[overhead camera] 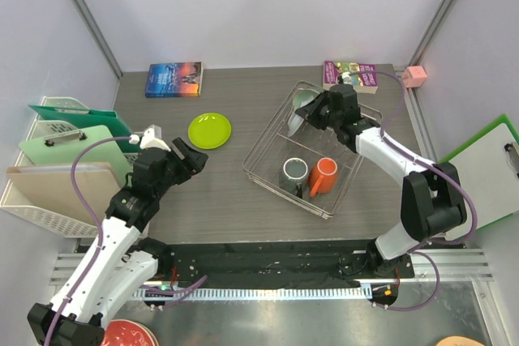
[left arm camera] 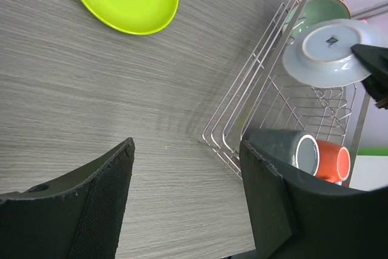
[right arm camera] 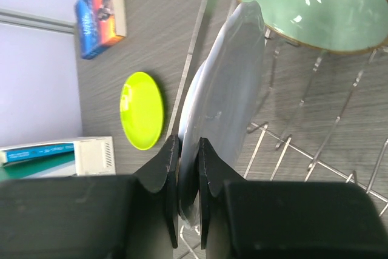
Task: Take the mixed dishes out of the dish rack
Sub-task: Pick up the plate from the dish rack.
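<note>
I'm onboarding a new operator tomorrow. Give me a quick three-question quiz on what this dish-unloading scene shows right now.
1. True or false: the lime-green plate lies on the table, outside the dish rack.
2. The right claw is shut on: A) the lime-green plate, B) the light grey plate, C) nothing.
3. Fill in: the left claw is ____ (open or shut).
Key: 1 true; 2 B; 3 open.

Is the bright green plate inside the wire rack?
No, the lime-green plate lies flat on the table, apart from the dish rack and to its left.
</note>
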Controlling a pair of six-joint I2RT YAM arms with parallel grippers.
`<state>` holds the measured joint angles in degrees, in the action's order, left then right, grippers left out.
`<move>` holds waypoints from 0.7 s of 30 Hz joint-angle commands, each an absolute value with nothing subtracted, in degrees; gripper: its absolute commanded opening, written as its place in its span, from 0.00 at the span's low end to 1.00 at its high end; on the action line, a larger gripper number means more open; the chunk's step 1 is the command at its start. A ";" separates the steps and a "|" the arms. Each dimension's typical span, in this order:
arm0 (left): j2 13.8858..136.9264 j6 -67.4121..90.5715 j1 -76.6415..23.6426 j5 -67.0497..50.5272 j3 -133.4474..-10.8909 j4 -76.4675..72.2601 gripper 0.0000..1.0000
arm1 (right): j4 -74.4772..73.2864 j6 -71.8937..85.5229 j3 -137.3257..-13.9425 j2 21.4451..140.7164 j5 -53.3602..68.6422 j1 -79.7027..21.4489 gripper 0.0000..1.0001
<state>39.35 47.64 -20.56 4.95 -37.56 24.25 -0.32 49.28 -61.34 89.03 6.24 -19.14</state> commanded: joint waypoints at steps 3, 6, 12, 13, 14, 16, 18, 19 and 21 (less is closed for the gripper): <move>39.11 47.90 -20.74 5.89 -37.18 23.20 0.70 | 0.80 47.02 -67.06 82.01 7.91 -19.25 0.01; 39.02 48.08 -20.65 6.24 -37.09 23.29 0.69 | -1.21 46.58 -68.11 80.60 8.87 -19.25 0.01; 39.11 47.99 -20.65 6.33 -37.35 23.38 0.69 | -13.33 33.96 -77.24 80.42 4.43 -23.96 0.01; 39.20 47.99 -20.65 6.24 -37.35 23.29 0.69 | -20.06 27.49 -79.26 80.94 -2.30 -25.73 0.01; 39.29 48.08 -20.65 6.15 -37.35 23.29 0.69 | -22.30 24.64 -82.06 81.12 -8.12 -27.75 0.01; 39.55 48.08 -20.65 5.72 -37.53 23.03 0.69 | -25.47 18.15 -83.14 81.21 -22.37 -33.02 0.01; 40.08 48.25 -20.74 5.45 -37.53 22.94 0.69 | -25.31 14.96 -82.18 80.86 -32.46 -35.93 0.01; 40.34 48.25 -20.66 5.45 -37.70 23.03 0.69 | -24.01 13.64 -81.48 80.51 -34.69 -38.12 0.01; 41.04 48.16 -20.65 5.28 -38.49 23.64 0.69 | -20.94 8.28 -78.06 78.67 -40.23 -40.68 0.01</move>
